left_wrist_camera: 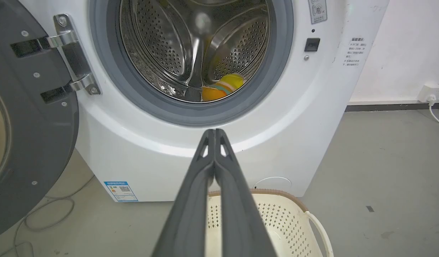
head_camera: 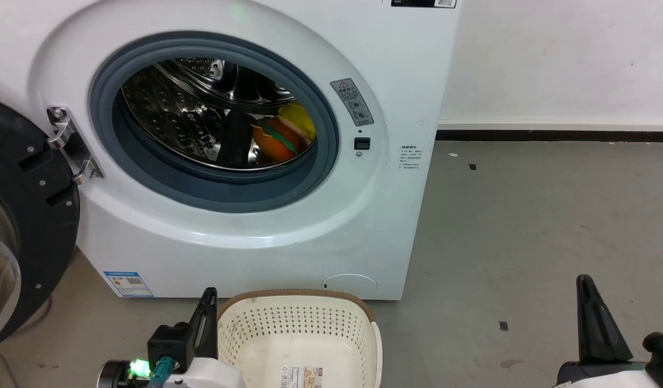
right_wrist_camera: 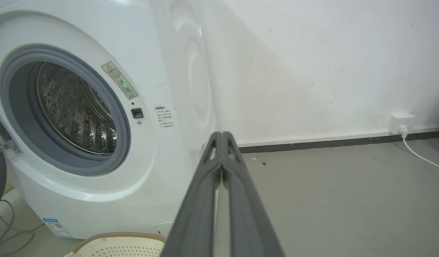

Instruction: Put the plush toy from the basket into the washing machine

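The plush toy (head_camera: 284,134), yellow and orange with green trim, lies inside the steel drum of the white washing machine (head_camera: 245,237), low on the right; the left wrist view shows it too (left_wrist_camera: 222,87). The black round door (head_camera: 24,226) hangs open at the left. The cream basket (head_camera: 299,334) stands on the floor before the machine, holding nothing but a paper label. My left gripper (head_camera: 208,295) is shut with nothing in it, beside the basket's left rim. My right gripper (head_camera: 584,283) is shut and holds nothing, low at the right over the floor.
Grey concrete floor (head_camera: 525,226) stretches to the right of the machine up to a white wall with a dark skirting. A wall socket with a white cable (right_wrist_camera: 401,123) sits far right. Loose cables (left_wrist_camera: 44,214) lie under the open door.
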Controlling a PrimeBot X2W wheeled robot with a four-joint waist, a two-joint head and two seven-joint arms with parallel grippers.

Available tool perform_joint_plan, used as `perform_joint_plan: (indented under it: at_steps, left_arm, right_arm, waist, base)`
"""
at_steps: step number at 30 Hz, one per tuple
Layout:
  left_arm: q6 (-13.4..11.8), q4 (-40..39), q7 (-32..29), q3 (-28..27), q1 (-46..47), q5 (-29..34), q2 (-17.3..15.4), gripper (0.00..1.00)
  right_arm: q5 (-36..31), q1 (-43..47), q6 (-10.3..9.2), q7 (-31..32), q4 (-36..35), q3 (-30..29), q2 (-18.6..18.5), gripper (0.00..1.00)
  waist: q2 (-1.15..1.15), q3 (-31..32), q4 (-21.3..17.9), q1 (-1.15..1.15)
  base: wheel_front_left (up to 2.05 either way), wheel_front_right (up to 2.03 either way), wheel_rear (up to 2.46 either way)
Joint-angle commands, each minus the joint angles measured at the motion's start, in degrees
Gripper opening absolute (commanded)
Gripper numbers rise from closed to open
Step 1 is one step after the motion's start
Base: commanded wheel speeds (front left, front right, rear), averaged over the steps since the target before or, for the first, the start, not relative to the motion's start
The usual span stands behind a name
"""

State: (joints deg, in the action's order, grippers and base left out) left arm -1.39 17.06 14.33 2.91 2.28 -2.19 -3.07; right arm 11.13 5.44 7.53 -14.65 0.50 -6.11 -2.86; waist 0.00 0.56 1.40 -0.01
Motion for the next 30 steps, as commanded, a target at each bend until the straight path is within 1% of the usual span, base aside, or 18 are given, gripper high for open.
perform_joint_plan:
  at_steps: [1,30]
  left_arm:
    - [0.06,-0.61,-0.33,-0.11,-0.09,0.09,0.01,0.0]
    - [0.38,-4.58,-3.71,-0.78,-0.62,0.6,0.05,0.0]
  right_arm:
    - [-0.44,-0.22,0.0,0.51,-0.02,0.19,0.0,0.0]
    - [-3.02,-1.48,-0.01,3.92,-0.14,1.62,0.0,0.0]
  waist:
    - [0.0,-0.02,-0.03,0.01]
    - [0.0,-0.15,-0.36,0.01]
  base:
    - [0.0,0.0,0.0]
    - [0.0,0.0,0.0]
